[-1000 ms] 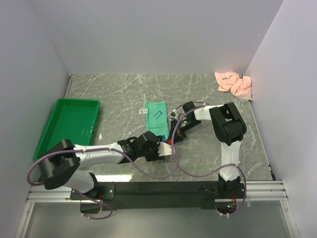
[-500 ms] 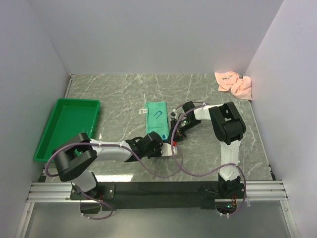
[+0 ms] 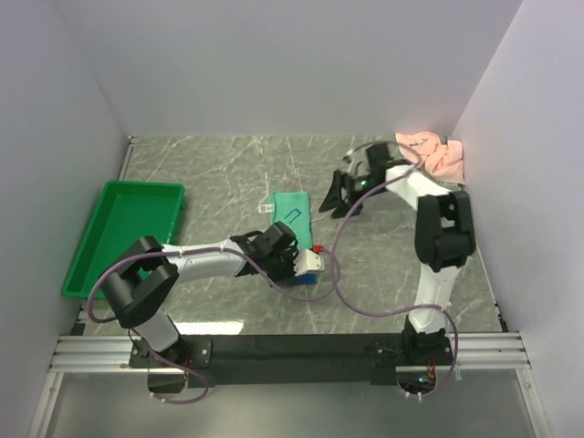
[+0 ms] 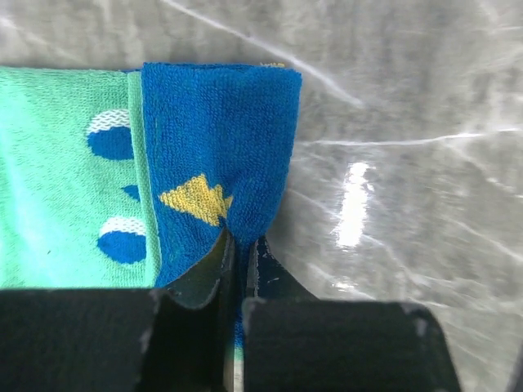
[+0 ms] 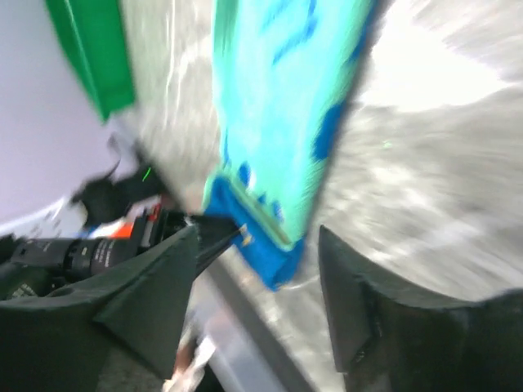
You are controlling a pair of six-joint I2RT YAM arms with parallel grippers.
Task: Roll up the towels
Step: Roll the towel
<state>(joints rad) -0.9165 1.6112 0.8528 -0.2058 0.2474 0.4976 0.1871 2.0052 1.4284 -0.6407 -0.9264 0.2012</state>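
From above, the left jaws sit at the near end of the green towel [image 3: 290,208], with a blue fold bunched at them. The right jaws hang just right of the towel's far end, and the pink towels [image 3: 433,155] lie farther right on the counter [image 3: 219,164].

Left wrist: the jaws are pinched together on the towel's [image 4: 214,139] blue folded edge.

Right wrist, blurred: the jaws stand apart, gripping nothing, and the towel [image 5: 274,98] lies ahead of them.

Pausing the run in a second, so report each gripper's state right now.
Left gripper: closed, pinching the folded blue edge of the towel.
Right gripper: open, holding nothing.
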